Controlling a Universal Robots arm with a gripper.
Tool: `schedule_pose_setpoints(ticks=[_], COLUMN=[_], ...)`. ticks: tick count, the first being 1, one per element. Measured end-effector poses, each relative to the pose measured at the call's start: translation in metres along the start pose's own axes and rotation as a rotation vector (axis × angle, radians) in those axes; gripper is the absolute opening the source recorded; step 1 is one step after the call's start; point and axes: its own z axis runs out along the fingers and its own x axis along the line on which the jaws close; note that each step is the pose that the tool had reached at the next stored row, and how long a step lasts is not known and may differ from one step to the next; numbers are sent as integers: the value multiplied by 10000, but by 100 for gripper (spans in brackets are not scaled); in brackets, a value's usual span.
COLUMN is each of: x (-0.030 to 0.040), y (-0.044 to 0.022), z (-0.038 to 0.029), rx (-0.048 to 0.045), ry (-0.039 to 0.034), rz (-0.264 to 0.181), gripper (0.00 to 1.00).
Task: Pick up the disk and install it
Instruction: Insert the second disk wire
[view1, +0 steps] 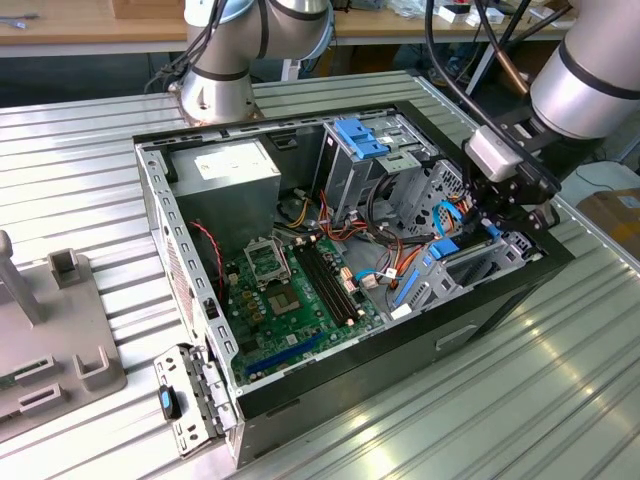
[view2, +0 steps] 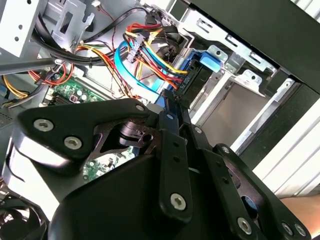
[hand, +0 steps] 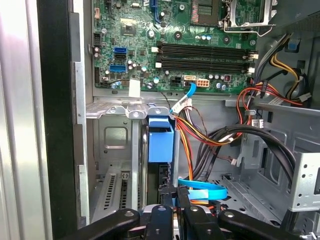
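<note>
The black hand (hand: 176, 197), fingers pinched narrow around the blue-railed dark disk (hand: 161, 142), holds it part-seated in the grey bay; installation looks nearly complete.

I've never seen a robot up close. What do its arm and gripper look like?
The arm is a thick silver-grey tube with dark joint bands and black cables running alongside. Near the wrist sits a small white block. The gripper is matt black metal: flat angular link plates joined by silver bolt heads.
</note>
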Motion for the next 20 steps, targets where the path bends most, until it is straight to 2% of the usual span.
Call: schedule_pose_setpoints(ticks=[20], x=[20], y=[-14], z=[40], rx=[5], ry=[1], rz=[48], gripper=[16])
